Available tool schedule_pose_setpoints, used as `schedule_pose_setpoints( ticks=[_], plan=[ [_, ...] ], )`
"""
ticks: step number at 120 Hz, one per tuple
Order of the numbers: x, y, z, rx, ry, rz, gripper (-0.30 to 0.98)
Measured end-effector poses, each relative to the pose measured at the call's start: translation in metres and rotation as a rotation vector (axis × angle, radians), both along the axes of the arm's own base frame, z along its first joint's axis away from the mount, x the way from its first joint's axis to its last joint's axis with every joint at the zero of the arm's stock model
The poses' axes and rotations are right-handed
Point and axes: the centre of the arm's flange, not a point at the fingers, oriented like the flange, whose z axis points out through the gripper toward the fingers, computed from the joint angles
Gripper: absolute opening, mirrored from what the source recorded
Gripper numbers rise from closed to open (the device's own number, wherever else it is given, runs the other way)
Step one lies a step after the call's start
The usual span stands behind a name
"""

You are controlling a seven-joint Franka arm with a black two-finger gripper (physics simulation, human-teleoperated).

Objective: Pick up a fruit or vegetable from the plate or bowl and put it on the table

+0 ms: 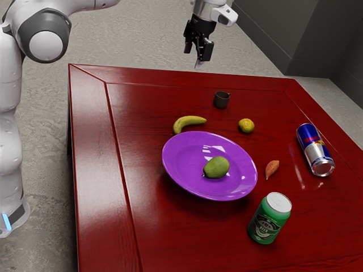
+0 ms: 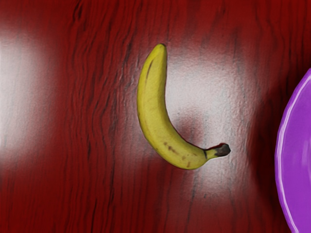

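Observation:
High above the table's far side, my gripper [image 1: 198,52] stands open with nothing between its fingers. A purple plate [image 1: 177,168] holds a green, mango-like fruit [image 1: 216,168] near its middle. The red wooden table [image 1: 153,232] carries the plate. In the wrist view, part of the purple plate [image 2: 294,160] appears beside a banana [image 2: 158,116], with bare wood of the red table [image 2: 87,194] around them.
Beside the plate lies the banana [image 1: 189,122]. A dark cup [image 1: 222,100], a yellow lemon-like fruit [image 1: 246,126] and an orange-brown sweet-potato-like item [image 1: 272,168] are on the table. A blue-silver can [image 1: 315,149] lies on its side; a green can [image 1: 269,220] stands near the plate.

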Motion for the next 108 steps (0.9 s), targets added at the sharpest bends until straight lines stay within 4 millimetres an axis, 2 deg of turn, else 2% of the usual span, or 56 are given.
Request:
schedule_pose_setpoints(
  ticks=[9,13,16,20,22,25,27,31,35,40,46,48,51,55,62,71,81,89,97,101,108],
  plan=[
    [0.000,-0.001,0.001,0.001,-0.001,-0.001,0.69],
    [-0.002,-0.002,0.009,0.005,-0.014,-0.002,0.69],
    [-0.010,-0.005,0.038,0.017,-0.067,-0.003,0.69],
    [-0.036,-0.017,0.103,0.042,-0.197,-0.013,0.69],
    [-0.048,-0.025,0.126,0.049,-0.243,-0.023,0.69],
    [-0.059,-0.038,0.147,0.051,-0.285,-0.043,0.69],
    [-0.057,-0.046,0.147,0.045,-0.286,-0.058,0.69],
    [-0.041,-0.062,0.128,0.025,-0.245,-0.094,0.69],
    [-0.020,-0.086,0.095,0.005,-0.172,-0.143,0.69],
    [-0.004,-0.139,0.063,-0.013,-0.102,-0.240,0.69],
    [0.004,-0.208,0.032,-0.025,-0.036,-0.361,0.68],
    [0.004,-0.223,0.025,-0.027,-0.022,-0.387,0.68],
    [0.007,-0.234,0.016,-0.029,-0.003,-0.406,0.68],
    [0.013,-0.235,0.004,-0.033,0.020,-0.405,0.68],
    [0.022,-0.226,-0.009,-0.039,0.044,-0.385,0.68],
    [0.028,-0.217,-0.012,-0.040,0.040,-0.367,0.68],
    [0.034,-0.187,-0.013,-0.051,0.028,-0.311,0.69],
    [0.041,-0.185,-0.029,-0.055,0.048,-0.267,0.69],
    [0.049,-0.196,-0.063,-0.101,0.100,-0.202,0.69],
    [0.047,-0.216,-0.080,-0.124,0.123,-0.181,0.69],
    [0.044,-0.249,-0.095,-0.156,0.134,-0.139,0.68]
  ],
)
